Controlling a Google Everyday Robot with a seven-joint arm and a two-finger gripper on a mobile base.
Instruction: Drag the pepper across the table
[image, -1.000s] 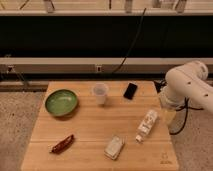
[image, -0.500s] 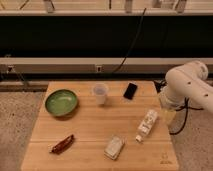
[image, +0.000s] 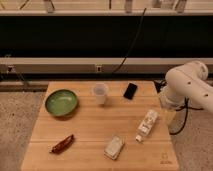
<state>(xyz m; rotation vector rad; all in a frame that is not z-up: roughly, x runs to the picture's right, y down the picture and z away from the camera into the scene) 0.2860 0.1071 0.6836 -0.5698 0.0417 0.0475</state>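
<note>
The pepper (image: 62, 144) lies near the front left corner of the tabletop (image: 90, 130), tilted, touching nothing. To its right is a flat white packet (image: 114, 147), and beyond that a small pale bottle (image: 147, 124) on its side. The gripper (image: 168, 115) hangs under the white arm (image: 190, 86) at the tabletop's right edge, well apart from the pepper; whether it is open or closed cannot be told. Farther back stand a green bowl (image: 61, 102), a white cup (image: 100, 93) and a black phone (image: 130, 90).
</note>
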